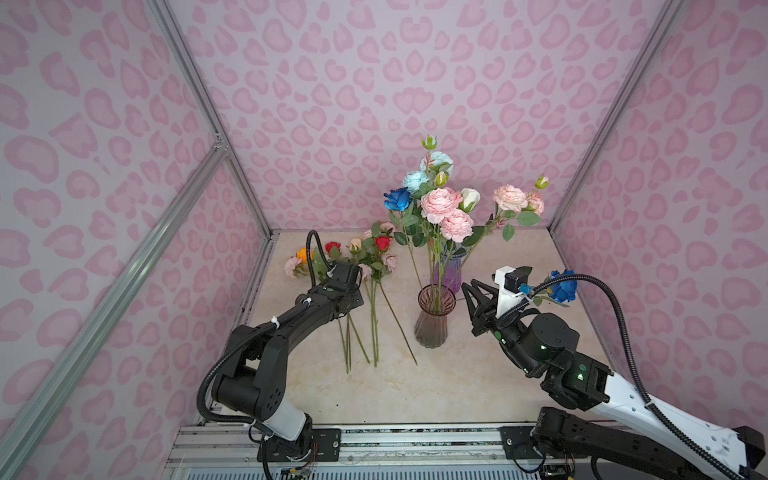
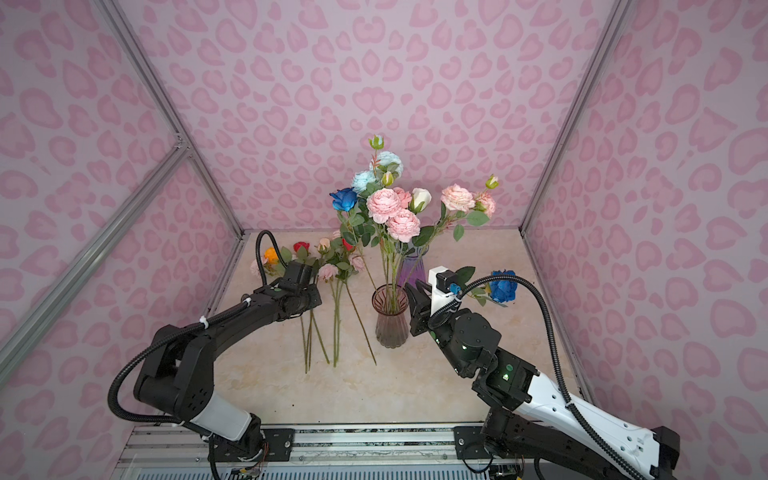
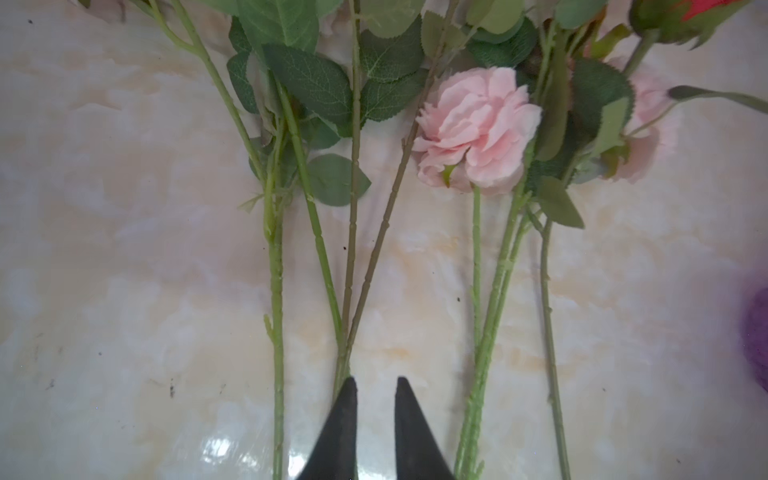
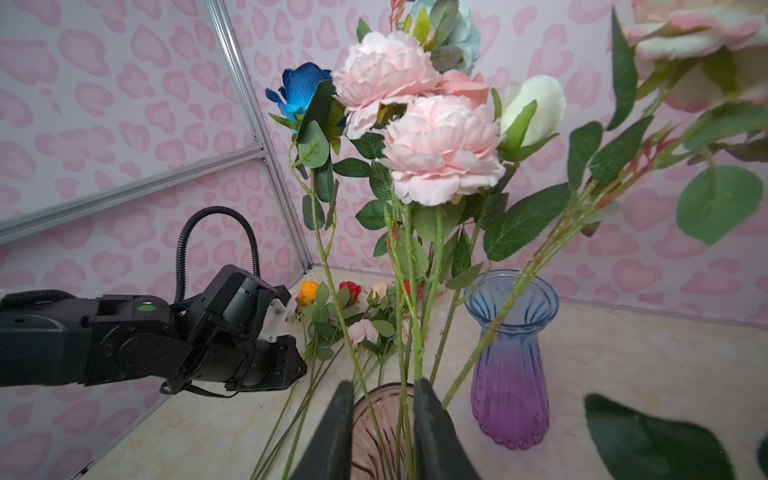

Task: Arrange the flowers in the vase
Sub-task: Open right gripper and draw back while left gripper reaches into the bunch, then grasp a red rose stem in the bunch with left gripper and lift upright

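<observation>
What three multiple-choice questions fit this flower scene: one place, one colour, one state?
1. The loose flowers lie: A) on the table, left of the front vase; B) in a basket; C) on the floor.
2. The rear vase is: A) green; B) blue fading to purple; C) yellow.
3. The front vase is: A) tipped over; B) empty; C) upright, holding a bouquet.
Answers: A, they lie flat on the table; B, its glass shows both colours; C, the bouquet rises from its rim.
</observation>
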